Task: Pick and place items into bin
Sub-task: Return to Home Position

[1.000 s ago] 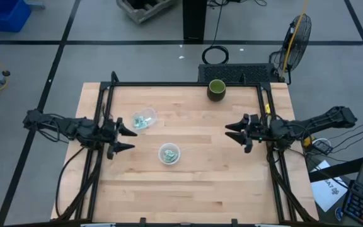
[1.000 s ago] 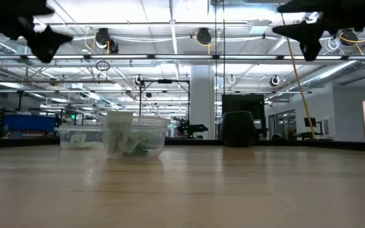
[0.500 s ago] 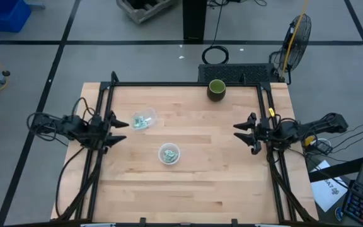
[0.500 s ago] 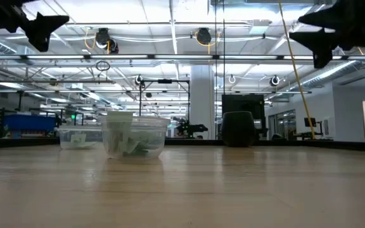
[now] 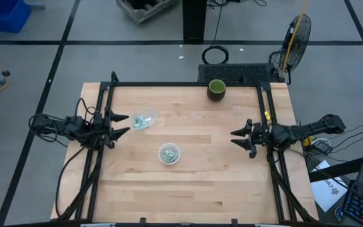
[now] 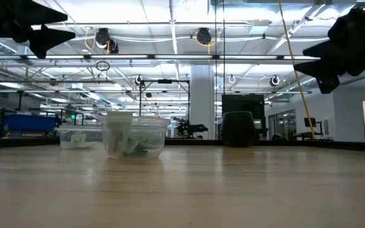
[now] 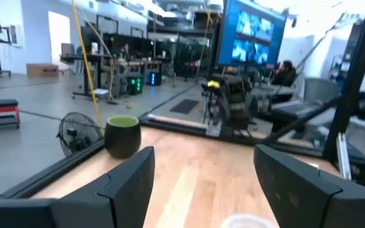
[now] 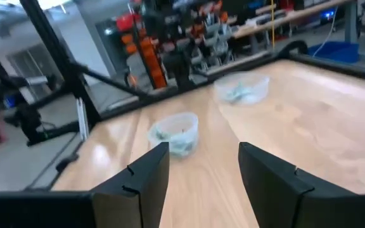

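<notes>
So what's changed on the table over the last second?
The left gripper drew back toward its side and shifted toward the far edge; the right gripper drew back and dropped lower. Both are open, holding nothing. The far clear cup, near clear cup and green mug stayed put.

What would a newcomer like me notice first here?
Two dark arms face each other across a wooden table, left gripper and right gripper raised at its sides, fingers open and empty. Left of centre sit a clear cup and a second clear cup, both holding green packets; a green mug stands at the far edge.
</notes>
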